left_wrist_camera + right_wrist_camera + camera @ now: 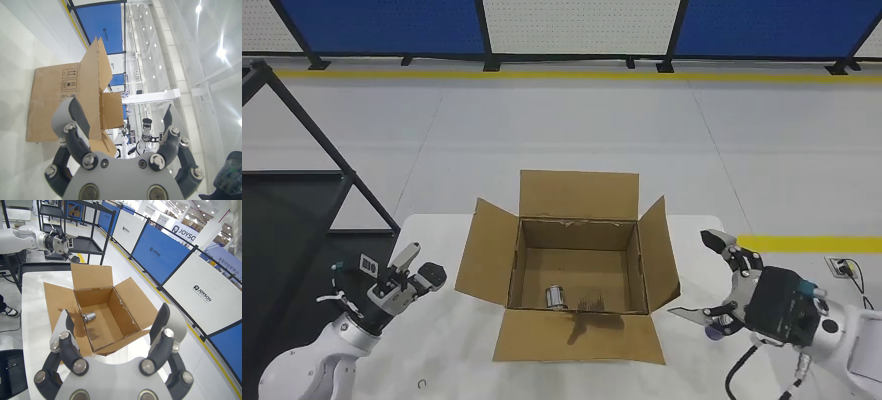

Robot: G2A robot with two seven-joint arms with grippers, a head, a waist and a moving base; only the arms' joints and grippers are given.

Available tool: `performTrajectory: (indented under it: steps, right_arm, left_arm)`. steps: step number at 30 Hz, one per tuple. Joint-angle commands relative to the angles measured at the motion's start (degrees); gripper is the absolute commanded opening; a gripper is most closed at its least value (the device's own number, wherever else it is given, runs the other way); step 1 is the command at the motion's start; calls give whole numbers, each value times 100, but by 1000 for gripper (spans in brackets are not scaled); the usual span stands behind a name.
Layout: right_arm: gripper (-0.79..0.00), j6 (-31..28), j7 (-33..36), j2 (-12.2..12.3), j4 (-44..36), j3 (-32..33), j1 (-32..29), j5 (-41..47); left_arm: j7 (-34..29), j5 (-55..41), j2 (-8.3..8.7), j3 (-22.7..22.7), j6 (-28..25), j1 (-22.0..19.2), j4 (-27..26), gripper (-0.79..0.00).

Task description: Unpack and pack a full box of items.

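Note:
An open cardboard box [577, 240] stands in the middle of the white table, all flaps folded outward. A small shiny metal cylinder [557, 296] lies on its side on the box floor near the front left corner; it is also seen in the right wrist view [88, 316]. My left gripper [422, 265] hovers open and empty to the left of the box, facing its outer wall [56, 98]. My right gripper [704, 278] hangs open and empty just right of the box, looking down into it [115, 317]. The left gripper [73, 250] shows beyond the box's far side.
The table [442, 340] has bare room in front of and beside the box. A black metal rack [302, 200] stands off the table's left edge. Blue and white partition panels [582, 25] line the back, behind a yellow floor line [572, 73].

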Motion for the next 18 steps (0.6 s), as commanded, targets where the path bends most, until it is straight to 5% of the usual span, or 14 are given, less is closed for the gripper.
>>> performTrajectory:
  steps: [1,14,18]
  right_arm:
    - [0,0,-21,0,0,-2,2,1]
    - [0,-30,-32,-9,-25,-101,13,39]
    - [0,353,715,-36,-303,-638,621,203]
  left_arm:
    - [4,3,0,-2,-2,0,-1,0]
    - [31,22,-1,37,8,24,-50,0]
    - [155,127,8,148,30,47,-171,0]
